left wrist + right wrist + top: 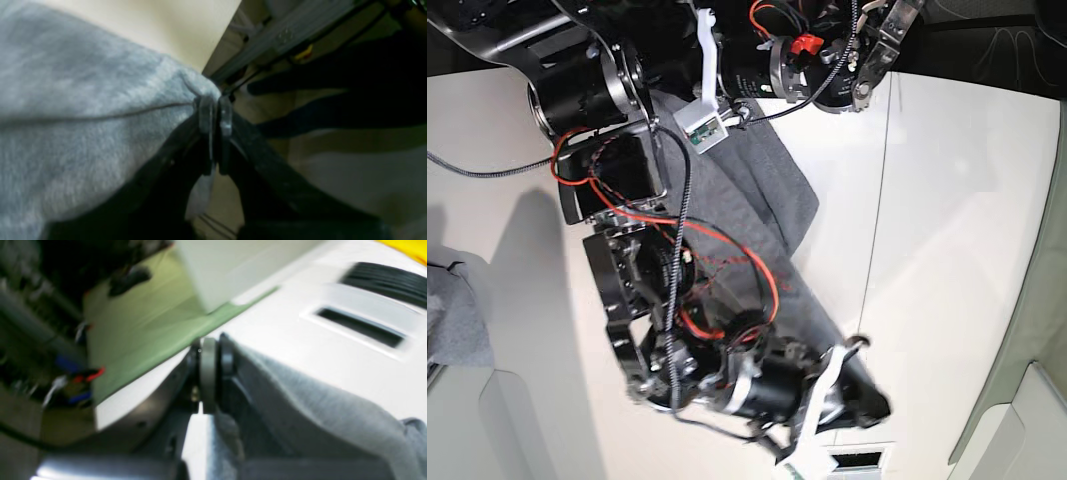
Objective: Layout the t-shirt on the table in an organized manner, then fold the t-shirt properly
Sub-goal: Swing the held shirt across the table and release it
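Both of my grippers were pinching the t-shirt [762,200], one at each end of it. My left gripper [216,115] had its two pads pressed together on a bunched corner of the heather-grey fabric, and from that wrist the cloth spread away to the left in a broad, soft sheet crossed by a single seam line. A small tag of grey fabric poked out below the closed fingers. Behind the shirt lay a pale stretch of the table [173,26], with its edge running diagonally and dark framing beyond it.

My right gripper [213,355] was likewise clamped shut, and a fold of the same grey cloth ran from its jaws down to the lower right of that blurred view. White table surface [283,336] sat behind it, along with a dark rectangular slot [360,327] set in a white panel.

From the base view the shirt hung as a long, narrow, twisted band stretched diagonally between my arms, from the upper left near my left arm's cabling down toward my right gripper [867,405] at the lower middle. It lay over the white table [947,220], beside a thin dark seam line [879,230]. A smaller grey cloth bundle [455,320] rested at the far left edge, well apart from the shirt.
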Action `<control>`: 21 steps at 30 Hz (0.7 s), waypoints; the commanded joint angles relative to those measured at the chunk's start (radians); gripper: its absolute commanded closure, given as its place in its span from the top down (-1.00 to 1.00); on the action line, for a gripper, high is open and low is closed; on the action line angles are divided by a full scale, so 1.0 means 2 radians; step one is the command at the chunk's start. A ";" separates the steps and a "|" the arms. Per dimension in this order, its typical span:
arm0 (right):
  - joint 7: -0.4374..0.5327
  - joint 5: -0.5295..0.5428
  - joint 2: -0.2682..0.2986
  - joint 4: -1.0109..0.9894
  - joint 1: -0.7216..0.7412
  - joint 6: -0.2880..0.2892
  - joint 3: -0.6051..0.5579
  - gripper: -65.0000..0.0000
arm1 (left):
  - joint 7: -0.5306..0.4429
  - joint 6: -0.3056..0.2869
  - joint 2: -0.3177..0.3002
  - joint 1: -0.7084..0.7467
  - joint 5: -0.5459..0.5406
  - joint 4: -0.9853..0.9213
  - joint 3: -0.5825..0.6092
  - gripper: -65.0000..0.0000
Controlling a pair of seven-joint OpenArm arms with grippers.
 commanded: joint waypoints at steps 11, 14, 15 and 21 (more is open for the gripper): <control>0.026 -0.079 -0.001 0.004 -0.010 -0.006 -0.201 -0.04 | -0.023 -0.005 0.001 -0.008 -0.015 0.000 0.000 -0.94; 0.026 -0.092 -0.001 0.004 -0.020 -0.006 -0.178 0.14 | -0.022 -0.005 0.001 -0.008 -0.015 0.000 0.000 -0.76; 0.026 -0.092 -0.001 0.004 -0.021 -0.006 -0.165 0.14 | -0.023 -0.005 0.001 -0.008 -0.017 0.000 0.000 -0.63; 0.021 -0.086 0.000 0.004 -0.021 -0.012 -0.052 0.14 | -0.023 -0.005 0.001 -0.008 -0.027 0.000 0.000 -0.10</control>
